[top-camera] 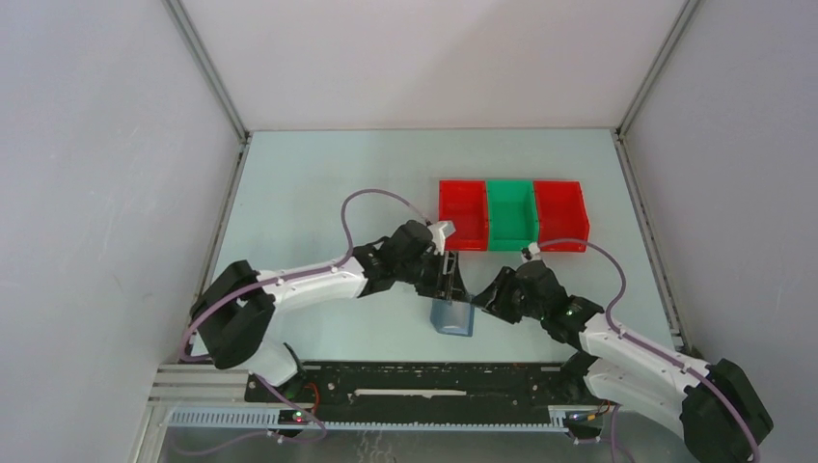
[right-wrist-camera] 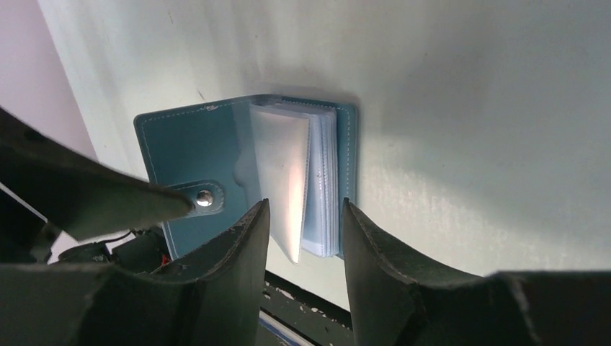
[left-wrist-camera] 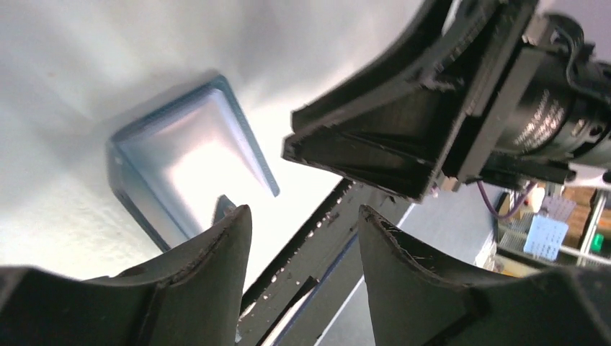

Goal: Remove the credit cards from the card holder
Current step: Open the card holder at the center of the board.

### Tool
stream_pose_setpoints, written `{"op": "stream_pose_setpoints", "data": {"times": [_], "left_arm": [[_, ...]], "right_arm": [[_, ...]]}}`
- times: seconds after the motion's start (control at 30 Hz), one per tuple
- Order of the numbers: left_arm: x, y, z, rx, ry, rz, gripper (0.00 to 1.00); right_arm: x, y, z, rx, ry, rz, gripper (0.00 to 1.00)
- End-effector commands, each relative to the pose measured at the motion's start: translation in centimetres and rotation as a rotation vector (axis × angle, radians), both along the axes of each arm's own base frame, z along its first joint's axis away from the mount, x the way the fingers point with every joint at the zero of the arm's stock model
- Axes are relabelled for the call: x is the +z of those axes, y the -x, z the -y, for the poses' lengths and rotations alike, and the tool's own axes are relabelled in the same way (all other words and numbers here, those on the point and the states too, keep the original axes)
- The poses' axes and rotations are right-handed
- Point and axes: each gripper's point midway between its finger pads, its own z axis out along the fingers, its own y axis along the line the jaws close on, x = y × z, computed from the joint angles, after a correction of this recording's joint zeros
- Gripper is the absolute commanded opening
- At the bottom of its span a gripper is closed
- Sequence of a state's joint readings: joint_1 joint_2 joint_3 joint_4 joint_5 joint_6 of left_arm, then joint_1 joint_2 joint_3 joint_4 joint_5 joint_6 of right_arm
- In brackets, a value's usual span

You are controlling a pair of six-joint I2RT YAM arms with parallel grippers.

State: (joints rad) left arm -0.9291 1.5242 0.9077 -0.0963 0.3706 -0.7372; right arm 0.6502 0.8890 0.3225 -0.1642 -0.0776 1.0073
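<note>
The card holder (top-camera: 451, 318) is a small blue-teal wallet. It lies open on the pale table (top-camera: 318, 193), near the front edge. A strap with a shiny round snap (right-wrist-camera: 204, 197) sticks out from one side. Clear plastic pockets (right-wrist-camera: 284, 173) stand up from the middle like book pages. I cannot tell what is in them.

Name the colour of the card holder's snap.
The snap is silver, on a teal tab; best seen in the right wrist view.
</note>
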Motion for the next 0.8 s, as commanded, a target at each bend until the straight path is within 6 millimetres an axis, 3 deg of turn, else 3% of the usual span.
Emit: {"op": "stream_pose_setpoints", "data": {"times": [0.0,0.2,0.5,0.77], "left_arm": [[0.4,-2.5,-2.2,0.129,-0.017,0.036,0.61],[-3.6,-3.0,-4.8,0.189,-0.086,-0.016,0.61],[-7.4,-2.6,-5.6,0.2,-0.132,-0.084,0.6],[-8.4,-2.8,-5.9,0.207,-0.127,-0.077,0.6]], "right_arm": [[0.7,0.1,-0.6,-0.001,-0.066,0.006,0.49],[0.8,-0.1,-2.3,0.037,-0.128,-0.006,0.49],[0.8,-0.2,-4.1,0.084,-0.147,-0.011,0.48],[0.0,0.1,-5.0,0.118,-0.145,-0.03,0.47]]}}
